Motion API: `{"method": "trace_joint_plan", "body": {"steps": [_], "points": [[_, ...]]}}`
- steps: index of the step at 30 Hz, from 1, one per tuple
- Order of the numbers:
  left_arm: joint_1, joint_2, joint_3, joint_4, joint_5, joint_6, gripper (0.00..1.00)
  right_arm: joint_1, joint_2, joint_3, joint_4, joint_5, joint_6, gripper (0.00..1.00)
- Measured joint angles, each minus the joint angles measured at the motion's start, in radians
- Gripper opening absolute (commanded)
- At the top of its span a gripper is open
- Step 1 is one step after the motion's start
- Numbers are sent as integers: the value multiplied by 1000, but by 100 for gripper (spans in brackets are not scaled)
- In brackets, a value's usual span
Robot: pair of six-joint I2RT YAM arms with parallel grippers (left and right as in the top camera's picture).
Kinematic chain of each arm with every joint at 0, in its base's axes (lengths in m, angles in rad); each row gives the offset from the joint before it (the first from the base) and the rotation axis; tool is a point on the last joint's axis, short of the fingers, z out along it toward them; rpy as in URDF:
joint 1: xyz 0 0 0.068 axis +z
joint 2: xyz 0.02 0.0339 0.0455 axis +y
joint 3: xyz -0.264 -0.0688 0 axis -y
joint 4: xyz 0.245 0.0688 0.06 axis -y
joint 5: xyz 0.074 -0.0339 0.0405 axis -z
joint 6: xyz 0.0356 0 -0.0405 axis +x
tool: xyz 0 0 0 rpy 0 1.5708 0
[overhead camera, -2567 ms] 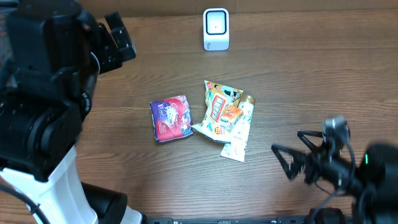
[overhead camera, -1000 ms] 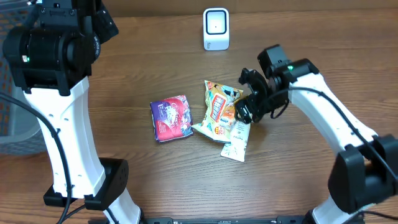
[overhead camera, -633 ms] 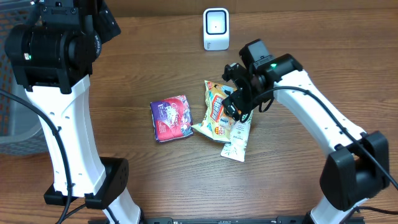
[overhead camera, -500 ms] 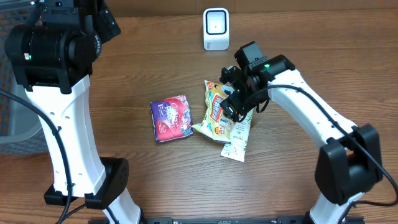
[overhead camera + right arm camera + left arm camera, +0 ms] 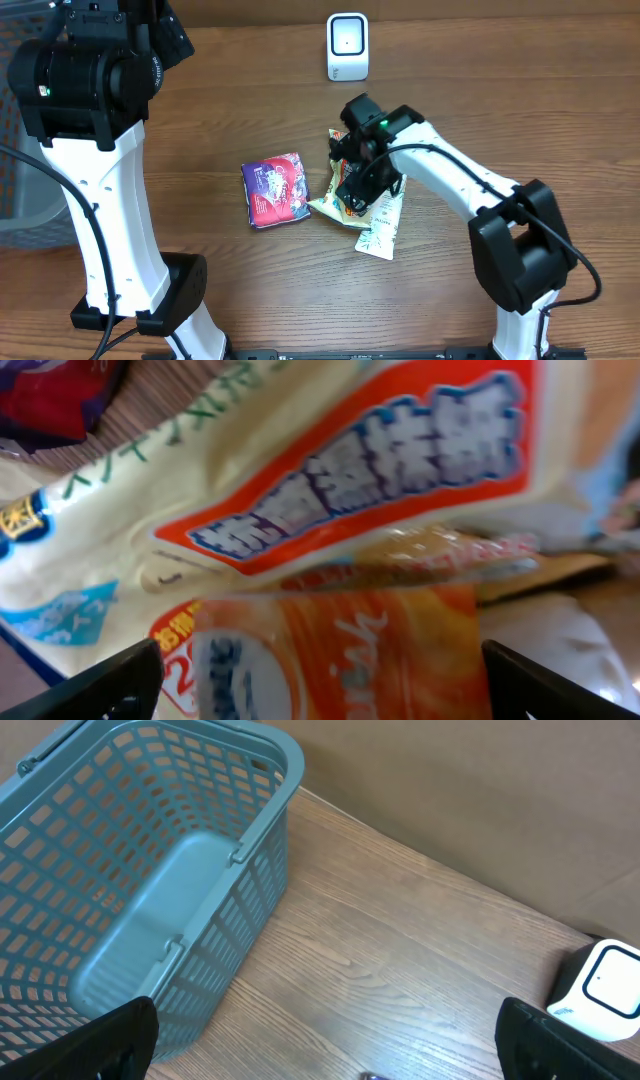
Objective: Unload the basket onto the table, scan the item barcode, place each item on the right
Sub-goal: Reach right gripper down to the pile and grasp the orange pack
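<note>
The snack packet [image 5: 340,480] lies on the table [image 5: 500,120], unlifted and unscanned; our right gripper [image 5: 358,185] hangs right over it, jaws wide and empty. Grasp, carry and scan are all left. Outward we count one purple packet [image 5: 275,192], one white packet [image 5: 380,232], one scanner [image 5: 347,45], one basket [image 5: 255,880].
</note>
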Motion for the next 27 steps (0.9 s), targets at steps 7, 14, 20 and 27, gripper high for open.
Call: {"method": "trace_joint_plan", "body": {"steps": [7, 14, 20, 27], "points": [[0, 0, 0, 0, 0, 0, 100, 5, 13, 0, 13, 19, 0, 90], [0, 0, 0, 0, 0, 0, 100, 5, 20, 0, 40, 32, 1, 80], [0, 0, 0, 0, 0, 0, 100, 5, 22, 0, 61, 32, 6, 72], [0, 0, 0, 0, 0, 0, 100, 5, 22, 0, 68, 34, 44, 65]]}}
